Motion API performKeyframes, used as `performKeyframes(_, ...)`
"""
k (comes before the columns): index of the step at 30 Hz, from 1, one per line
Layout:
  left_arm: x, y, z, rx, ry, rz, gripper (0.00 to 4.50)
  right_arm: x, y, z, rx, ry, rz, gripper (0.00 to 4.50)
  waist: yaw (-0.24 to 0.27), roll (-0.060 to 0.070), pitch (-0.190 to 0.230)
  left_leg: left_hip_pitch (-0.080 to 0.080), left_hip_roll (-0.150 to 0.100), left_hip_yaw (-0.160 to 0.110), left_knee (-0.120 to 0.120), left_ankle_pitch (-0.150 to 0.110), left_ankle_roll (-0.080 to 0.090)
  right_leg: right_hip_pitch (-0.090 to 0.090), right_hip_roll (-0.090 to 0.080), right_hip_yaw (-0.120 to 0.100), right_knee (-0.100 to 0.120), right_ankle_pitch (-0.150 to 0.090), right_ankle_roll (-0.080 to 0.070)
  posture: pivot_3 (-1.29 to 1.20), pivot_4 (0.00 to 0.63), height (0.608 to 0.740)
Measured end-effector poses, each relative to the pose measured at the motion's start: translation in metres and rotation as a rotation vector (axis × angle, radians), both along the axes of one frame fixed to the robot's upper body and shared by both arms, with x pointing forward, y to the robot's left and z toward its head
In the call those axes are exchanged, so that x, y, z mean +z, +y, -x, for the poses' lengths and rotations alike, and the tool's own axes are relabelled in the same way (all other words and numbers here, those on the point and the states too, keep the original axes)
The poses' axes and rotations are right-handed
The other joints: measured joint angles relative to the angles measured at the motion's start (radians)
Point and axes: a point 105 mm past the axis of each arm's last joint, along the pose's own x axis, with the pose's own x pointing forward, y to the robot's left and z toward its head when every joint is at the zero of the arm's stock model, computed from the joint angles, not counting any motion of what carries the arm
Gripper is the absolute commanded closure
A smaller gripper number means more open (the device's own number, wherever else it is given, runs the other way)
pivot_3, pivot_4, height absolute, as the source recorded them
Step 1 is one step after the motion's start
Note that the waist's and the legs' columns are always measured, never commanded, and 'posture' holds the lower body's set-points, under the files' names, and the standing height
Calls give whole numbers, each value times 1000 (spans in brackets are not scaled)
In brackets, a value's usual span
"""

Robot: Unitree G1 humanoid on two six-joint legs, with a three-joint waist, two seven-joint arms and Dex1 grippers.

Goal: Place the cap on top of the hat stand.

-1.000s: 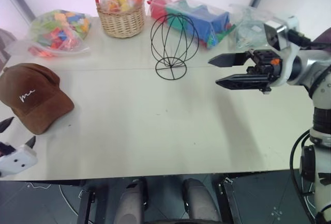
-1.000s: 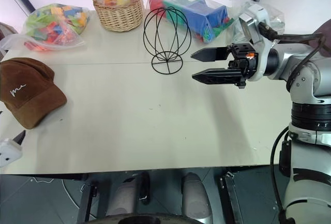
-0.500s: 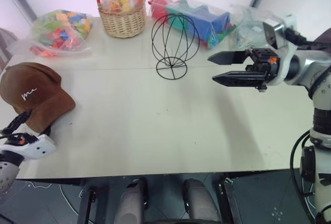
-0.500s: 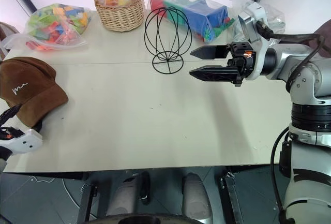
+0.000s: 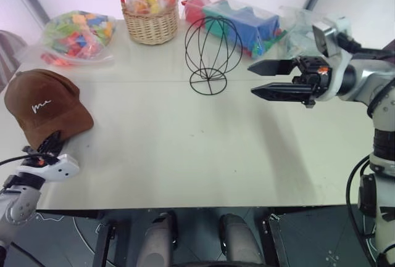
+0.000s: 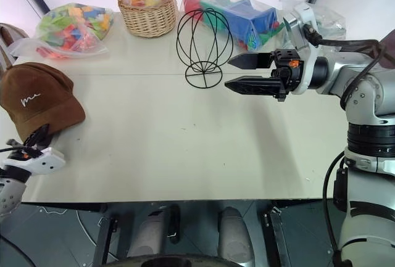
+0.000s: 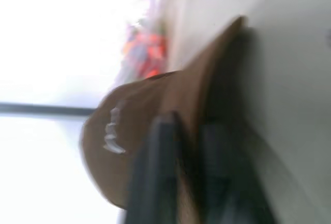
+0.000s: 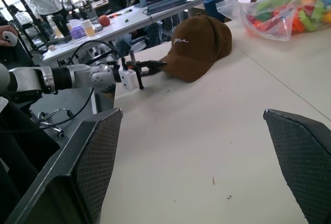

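While one cap (image 5: 46,106) lies flat, one hat stand (image 5: 212,55) stands bare.

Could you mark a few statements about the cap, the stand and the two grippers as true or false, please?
1. The cap already sits on the hat stand. False: it lies on the table, well to the stand's left.
2. The left gripper is closed on the cap's brim. True.
3. The right gripper holds the stand. False: it hovers open beside it, holding nothing.
4. A wicker basket stands behind the hat stand, to its left. True.
5. The hat stand lies tipped over. False: it stands upright on its ring base.
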Motion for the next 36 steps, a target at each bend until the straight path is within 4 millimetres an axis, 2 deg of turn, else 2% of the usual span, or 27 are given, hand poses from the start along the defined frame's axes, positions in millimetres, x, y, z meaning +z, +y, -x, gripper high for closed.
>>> performKeyframes(9, 7, -4, 0, 21, -61, -40, 4476, 4, 3, -1, 9, -12, -14, 0, -2, 0, 0, 0, 0, 2, 1, 1, 1, -1, -1, 0, 0, 2, 1, 0, 150, 740)
performKeyframes(11, 15, -8, 2, 23, -88, -64, 4476, 5, 1, -4, -6, -22, -18, 0, -3, -1, 0, -1, 0, 2, 1, 1, 1, -1, -1, 0, -1, 2, 1, 0, 150, 740)
performKeyframes(13, 32, -17, 1, 9, -144, -86, 4476, 7, -7, -12, -48, -30, -22, 0, -3, -1, 0, -2, 0, 2, 1, 1, 1, -2, -1, 0, -1, 2, 1, 0, 150, 740)
performKeyframes(18, 118, -65, -6, -95, -377, -137, 4476, 20, -52, -31, -209, -66, -26, 0, 14, -2, 0, -5, -1, 4, 1, 0, 0, -3, -1, -1, -2, 2, -1, 0, 150, 740)
performKeyframes(20, 159, -93, -10, -177, -482, -130, 4476, 23, -69, -35, -263, -77, -28, 0, 20, -2, 0, -4, -2, 5, 2, 1, 2, -3, 1, -1, -2, 2, -1, 0, 150, 740)
performKeyframes(22, 185, -122, -17, -277, -535, -112, 4476, 24, -78, -39, -293, -84, -38, 0, 23, -2, 0, -4, -3, 5, 2, 2, 3, -2, 3, -1, -2, 4, 3, 0, 150, 740)
performKeyframes(24, 196, -148, -25, -372, -544, -80, 4476, 24, -84, -41, -311, -93, -35, 0, 25, -2, 0, -4, -2, 5, 3, 2, 3, -1, 5, -1, -1, 7, 9, 0, 150, 740)
performKeyframes(30, 200, -227, -51, -667, -490, 29, 4476, 26, -97, -40, -358, -121, -40, 0, 24, -2, 1, -5, -1, 4, 8, 3, 3, -1, 8, 0, -1, 9, 18, 0, 150, 740)
performKeyframes(33, 200, -252, -59, -770, -486, 39, 4476, 27, -107, -36, -389, -131, -44, 0, 26, -2, 1, -5, -1, 4, 11, 3, 3, 1, 8, 0, -1, 10, 20, 0, 150, 740)
performKeyframes(36, 198, -266, -67, -831, -482, 47, 4476, 28, -115, -28, -410, -134, -46, 0, 26, -2, 1, -5, -1, 3, 15, 3, 3, 4, 8, 0, -1, 12, 23, 0, 150, 740)
